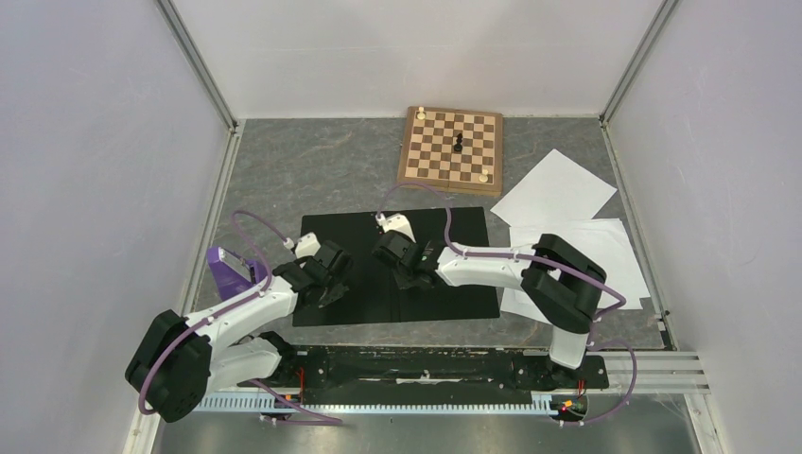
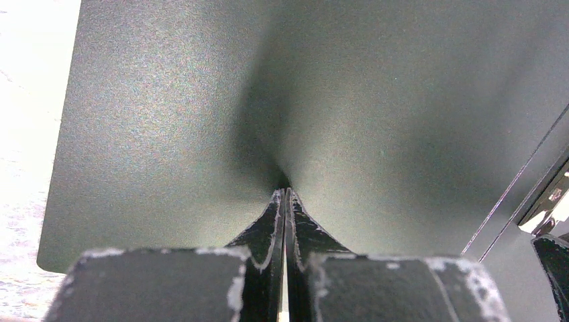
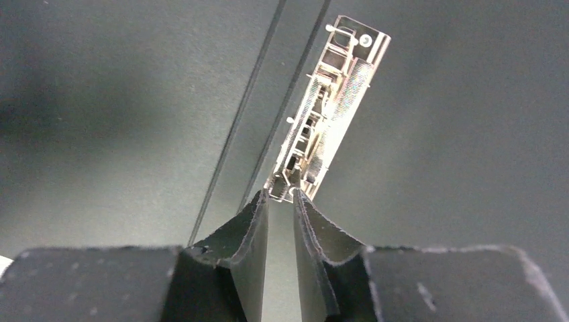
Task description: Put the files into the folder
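Note:
The folder lies open and flat at the table's middle, black inside up. Its metal spine clip runs along the fold. My right gripper is over the spine; in the right wrist view its fingertips stand a narrow gap apart, just over the near end of the clip. My left gripper is shut and empty, with its tips pressed on the folder's left black half. The files, several white sheets, lie loose on the table right of the folder, more of them under my right arm.
A wooden chessboard with a few pieces lies behind the folder. A purple metronome stands at the left beside my left arm. White walls enclose the table on three sides.

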Controlling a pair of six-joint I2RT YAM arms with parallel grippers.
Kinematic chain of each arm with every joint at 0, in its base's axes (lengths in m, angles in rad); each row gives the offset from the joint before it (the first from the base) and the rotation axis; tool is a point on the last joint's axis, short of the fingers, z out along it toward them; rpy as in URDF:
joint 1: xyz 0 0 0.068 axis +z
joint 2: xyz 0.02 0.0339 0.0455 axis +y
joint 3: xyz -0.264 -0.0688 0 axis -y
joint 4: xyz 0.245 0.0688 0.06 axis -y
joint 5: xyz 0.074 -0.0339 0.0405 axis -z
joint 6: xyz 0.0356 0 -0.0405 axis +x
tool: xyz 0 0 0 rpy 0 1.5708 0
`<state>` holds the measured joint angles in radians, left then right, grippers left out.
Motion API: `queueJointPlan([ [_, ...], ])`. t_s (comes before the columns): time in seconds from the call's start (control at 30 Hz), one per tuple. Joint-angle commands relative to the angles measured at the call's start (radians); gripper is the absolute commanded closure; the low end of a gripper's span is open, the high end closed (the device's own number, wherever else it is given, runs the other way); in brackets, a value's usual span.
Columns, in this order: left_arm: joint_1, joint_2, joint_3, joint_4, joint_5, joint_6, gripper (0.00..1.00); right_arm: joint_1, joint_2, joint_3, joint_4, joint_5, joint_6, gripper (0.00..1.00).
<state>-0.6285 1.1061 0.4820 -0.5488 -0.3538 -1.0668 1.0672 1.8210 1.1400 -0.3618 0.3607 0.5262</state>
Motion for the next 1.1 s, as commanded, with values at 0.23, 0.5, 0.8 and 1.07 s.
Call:
queueJointPlan([
  [0.23, 0.004, 0.015, -0.010, -0.048, -0.041, -0.058, 0.98, 0.011, 0.015, 0.067, 0.013, 0.026, -0.015, 0.77],
  [0.5, 0.004, 0.019, -0.008, -0.045, -0.043, -0.058, 0.98, 0.014, 0.068, 0.109, -0.015, 0.039, -0.019, 0.82],
  [0.8, 0.004, 0.025, -0.007, -0.045, -0.044, -0.059, 0.98, 0.016, 0.080, 0.100, -0.072, 0.091, -0.003, 0.84],
  [1.07, 0.004, 0.033, -0.005, -0.045, -0.045, -0.060, 0.98, 0.027, 0.083, 0.104, -0.076, 0.094, -0.009, 0.85],
])
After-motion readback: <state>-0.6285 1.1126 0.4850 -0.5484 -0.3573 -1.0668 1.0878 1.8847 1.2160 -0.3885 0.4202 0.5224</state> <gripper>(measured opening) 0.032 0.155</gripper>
